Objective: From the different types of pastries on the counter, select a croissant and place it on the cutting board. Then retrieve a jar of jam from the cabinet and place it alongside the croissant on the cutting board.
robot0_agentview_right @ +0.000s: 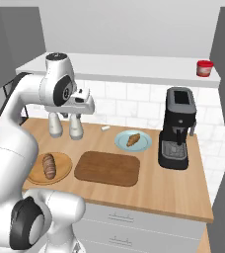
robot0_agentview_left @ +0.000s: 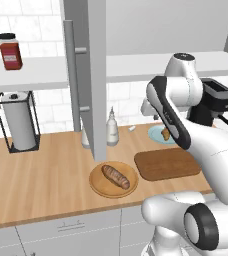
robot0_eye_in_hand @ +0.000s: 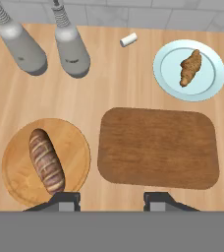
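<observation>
Hovering high above the counter, the hand points straight down with its two finger tips spread apart and nothing between them. Nearest the counter's front edge, the dark cutting board lies bare, and just to its left sits a round wooden plate carrying the long dark-brown loaf. Farther back and to the right of the board, a light-blue plate holds the croissant, which is near the board's far right corner but apart from it. A small white cylinder lies on the wood to the left of that plate. Two grey bottles stand side by side at the far left, close to the tiled wall. A black coffee machine stands to the right of the blue plate. Well to the left, a paper towel roll stands in a black wire holder. Above all this, the cabinet is open, its grey door edge-on with a long bar handle. On its white shelf the jar of jam sits at the far right, and a taller black-lidded jar stands at the far left.
</observation>
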{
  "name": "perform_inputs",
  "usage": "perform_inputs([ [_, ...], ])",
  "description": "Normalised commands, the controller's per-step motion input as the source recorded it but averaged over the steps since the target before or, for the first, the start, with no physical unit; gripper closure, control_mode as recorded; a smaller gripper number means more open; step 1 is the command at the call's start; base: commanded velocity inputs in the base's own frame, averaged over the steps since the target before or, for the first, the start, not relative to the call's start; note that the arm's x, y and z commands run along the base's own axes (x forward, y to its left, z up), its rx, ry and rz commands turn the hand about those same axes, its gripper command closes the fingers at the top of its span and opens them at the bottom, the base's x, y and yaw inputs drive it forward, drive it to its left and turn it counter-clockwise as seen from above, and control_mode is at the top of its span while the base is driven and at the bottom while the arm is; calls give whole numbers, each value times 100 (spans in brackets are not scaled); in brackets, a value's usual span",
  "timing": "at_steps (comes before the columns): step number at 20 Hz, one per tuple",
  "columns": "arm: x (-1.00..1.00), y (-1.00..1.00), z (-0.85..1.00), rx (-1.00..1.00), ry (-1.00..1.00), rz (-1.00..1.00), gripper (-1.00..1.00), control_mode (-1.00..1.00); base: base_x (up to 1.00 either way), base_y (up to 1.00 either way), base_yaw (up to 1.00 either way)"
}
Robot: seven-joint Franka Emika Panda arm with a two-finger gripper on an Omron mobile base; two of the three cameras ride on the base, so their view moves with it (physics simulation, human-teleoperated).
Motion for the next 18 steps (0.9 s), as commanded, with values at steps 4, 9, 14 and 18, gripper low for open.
perform_inputs([
  [4,-8,-7,0,1,0,-1,-100,-100,0,0,0],
  [9,-6,-66,-36,9,-2,-8,-100,-100,0,0,0],
  [14,15,-57,-44,0,0,-15,-100,-100,0,0,0],
  [18,30,-23,-11,0,0,-4,-100,-100,0,0,0],
])
